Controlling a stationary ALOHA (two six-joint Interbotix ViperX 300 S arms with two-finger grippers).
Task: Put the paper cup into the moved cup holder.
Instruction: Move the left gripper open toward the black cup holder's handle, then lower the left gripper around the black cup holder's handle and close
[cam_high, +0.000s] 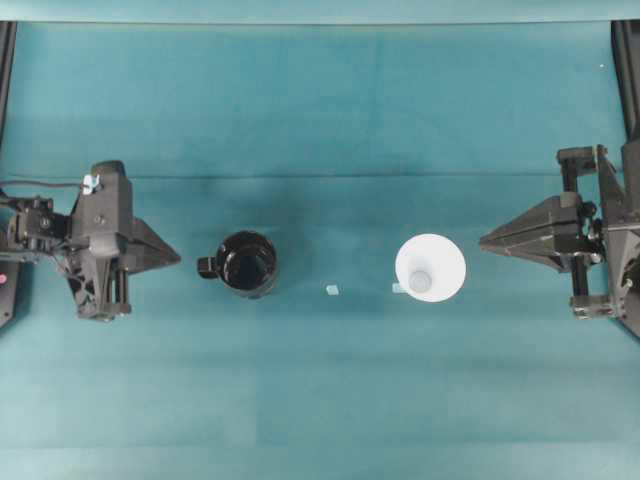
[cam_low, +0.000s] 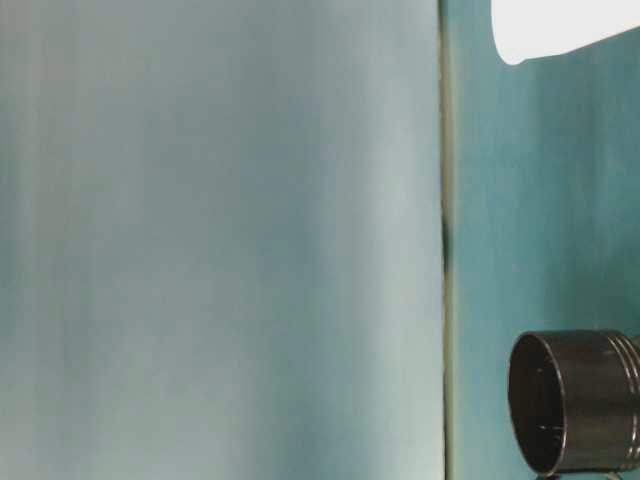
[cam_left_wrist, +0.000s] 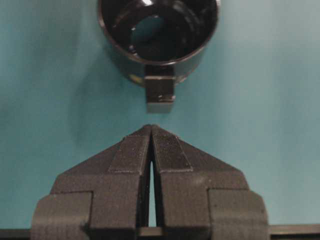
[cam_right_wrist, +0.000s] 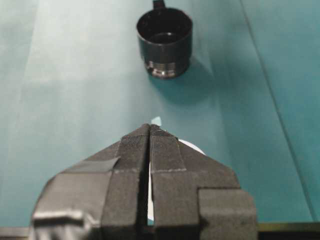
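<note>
White paper cup (cam_high: 430, 267) stands upright mid-tabletop, just beside the right pincer (cam_high: 484, 241); black cup holder (cam_high: 247, 263) nearer the left pincer (cam_high: 176, 259); both pincers pressed together, empty.

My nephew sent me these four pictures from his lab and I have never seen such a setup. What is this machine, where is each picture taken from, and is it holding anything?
It is a robot with two arms facing each other across a teal table. One picture looks straight down from above: the left hand and the right hand are the dark pointed shapes at the sides. Between them stand a black cup holder with a small handle, and a white paper cup; both stand apart from the hands. Two small pale scraps lie between them. Another picture is taken from table level and shows only parts of both cups. The last two come from cameras on the wrists, each looking out over its own hand. Both hands are shut and hold nothing.
</note>
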